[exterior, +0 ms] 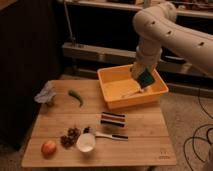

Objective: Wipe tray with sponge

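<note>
A white robot arm (160, 30) reaches down from the upper right. Its gripper (141, 73), closed on a sponge (146, 79) (dark green face outward), hangs over a yellow-orange tray (125, 103) at the far right of a wooden table (145, 142). Nearer lie a striped block (113, 119) and a white cup (86, 143).

tray (134, 101) yellow-orange | sponge (147, 80) teal-green, yellow edge | block (113, 119) dark-white striped | tool (144, 75) over tray, cream
</note>
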Tool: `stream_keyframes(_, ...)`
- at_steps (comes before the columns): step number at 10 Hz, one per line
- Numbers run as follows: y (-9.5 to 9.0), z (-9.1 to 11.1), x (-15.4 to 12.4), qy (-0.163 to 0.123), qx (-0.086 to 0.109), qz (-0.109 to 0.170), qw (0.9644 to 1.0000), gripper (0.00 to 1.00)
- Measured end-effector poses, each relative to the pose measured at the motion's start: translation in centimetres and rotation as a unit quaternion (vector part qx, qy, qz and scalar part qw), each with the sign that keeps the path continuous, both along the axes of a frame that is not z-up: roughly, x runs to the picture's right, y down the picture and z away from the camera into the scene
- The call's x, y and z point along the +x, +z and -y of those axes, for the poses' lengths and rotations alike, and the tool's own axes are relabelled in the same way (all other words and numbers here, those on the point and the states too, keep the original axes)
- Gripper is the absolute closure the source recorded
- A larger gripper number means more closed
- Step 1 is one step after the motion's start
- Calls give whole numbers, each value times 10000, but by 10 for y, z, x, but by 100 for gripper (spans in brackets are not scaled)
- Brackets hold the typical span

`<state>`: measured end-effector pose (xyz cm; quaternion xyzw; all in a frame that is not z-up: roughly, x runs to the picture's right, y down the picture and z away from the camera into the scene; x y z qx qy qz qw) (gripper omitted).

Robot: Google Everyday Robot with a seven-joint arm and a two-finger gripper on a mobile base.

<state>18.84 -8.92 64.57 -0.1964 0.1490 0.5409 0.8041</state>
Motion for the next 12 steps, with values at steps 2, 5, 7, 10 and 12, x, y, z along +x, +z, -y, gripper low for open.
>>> stream_keyframes(2,6,17,10,245,306,669,9970,100)
stream_keyframes(5,35,30,-20,135,363,1111,9931,100)
stream_keyframes(7,65,32,-25,104,347,1113,9931,100)
stream_keyframes(10,70,32,-24,118,353,1082,9934,100)
stream_keyframes(12,70,32,-27,113,349,1098,9933,100)
